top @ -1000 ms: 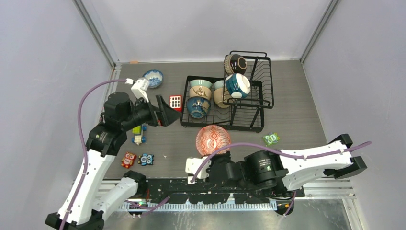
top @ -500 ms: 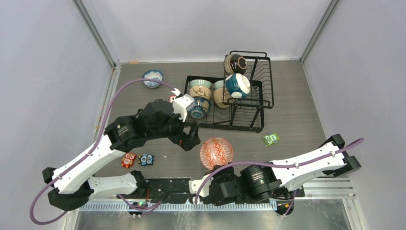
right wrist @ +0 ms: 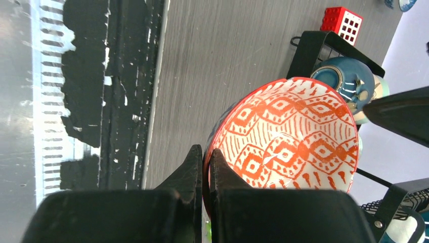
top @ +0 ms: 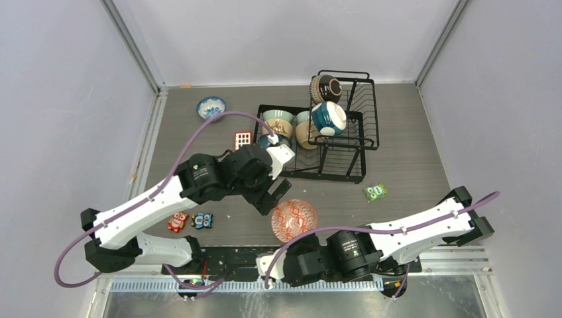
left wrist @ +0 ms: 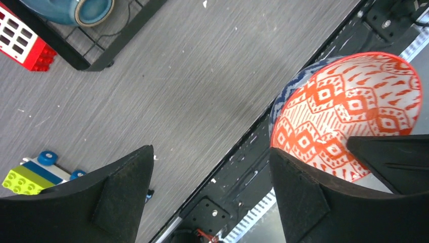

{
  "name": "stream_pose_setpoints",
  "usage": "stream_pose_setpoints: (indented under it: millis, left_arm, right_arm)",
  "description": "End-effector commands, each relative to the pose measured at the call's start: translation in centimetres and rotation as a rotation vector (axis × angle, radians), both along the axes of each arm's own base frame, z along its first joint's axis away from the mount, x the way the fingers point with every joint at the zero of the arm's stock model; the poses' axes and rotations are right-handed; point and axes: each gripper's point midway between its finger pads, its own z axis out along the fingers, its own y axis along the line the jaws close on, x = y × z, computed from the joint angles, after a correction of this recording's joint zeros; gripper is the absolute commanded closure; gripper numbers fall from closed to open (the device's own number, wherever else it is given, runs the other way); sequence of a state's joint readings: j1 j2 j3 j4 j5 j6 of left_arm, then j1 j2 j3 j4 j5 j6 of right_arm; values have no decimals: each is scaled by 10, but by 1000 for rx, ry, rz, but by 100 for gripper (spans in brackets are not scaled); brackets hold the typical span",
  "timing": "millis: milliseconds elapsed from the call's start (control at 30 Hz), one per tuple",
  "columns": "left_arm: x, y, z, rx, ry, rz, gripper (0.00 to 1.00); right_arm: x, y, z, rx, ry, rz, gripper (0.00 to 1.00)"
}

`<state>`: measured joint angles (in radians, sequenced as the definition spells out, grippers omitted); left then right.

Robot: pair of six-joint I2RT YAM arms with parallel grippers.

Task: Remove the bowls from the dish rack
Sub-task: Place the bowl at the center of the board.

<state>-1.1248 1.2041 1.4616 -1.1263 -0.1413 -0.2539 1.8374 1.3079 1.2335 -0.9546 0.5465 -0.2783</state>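
so the red diamond-patterned ceramic bowl [top: 293, 218] is already out of the big black wire dish rack [top: 308, 175] and is pinched by its rim in the right gripper [right wrist: 204, 157], jaws clamped tight on the edge. compared with a second ago it has been pulled back from mid-table toward the near edge, right by the black base rail [top: 232, 255]. the bigger change: the left gripper [left wrist: 210, 162] has been swung a short way over from the left side of the rack, near where the small blue-and-white patterned bowl [top: 211, 107] is sat on the table, and is now closing in on the red bowl with its fingers spread wide and nothing between them. a handover or a two-arm set-down is probably being lined up, though that's only a guess. meanwhile a pale green bowl [top: 278, 118], a tan bowl [top: 303, 134], a teal-and-white bowl [top: 329, 117] and a dark brown bowl [top: 325, 88] are still parked in the rack, so plenty is left to be unloaded.
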Motion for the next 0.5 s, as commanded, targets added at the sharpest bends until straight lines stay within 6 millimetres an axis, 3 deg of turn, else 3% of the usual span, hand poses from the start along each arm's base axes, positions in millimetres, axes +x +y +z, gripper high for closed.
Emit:
stream_pose_setpoints:
  millis: [0, 333, 400, 467]
  left_arm:
    - [-6, 5, -5, 79, 22, -61, 18]
    - [-26, -17, -23, 89, 127, -181, 35]
    - [-26, -19, -26, 95, 134, -189, 36]
    - [-20, -16, -22, 102, 101, -165, 28]
  right_arm:
    - [-8, 16, 24, 86, 34, 27, 99]
    - [-9, 20, 22, 77, 18, 55, 99]
    - [-9, 21, 23, 79, 12, 58, 99]
    - [-8, 20, 22, 74, 11, 59, 99]
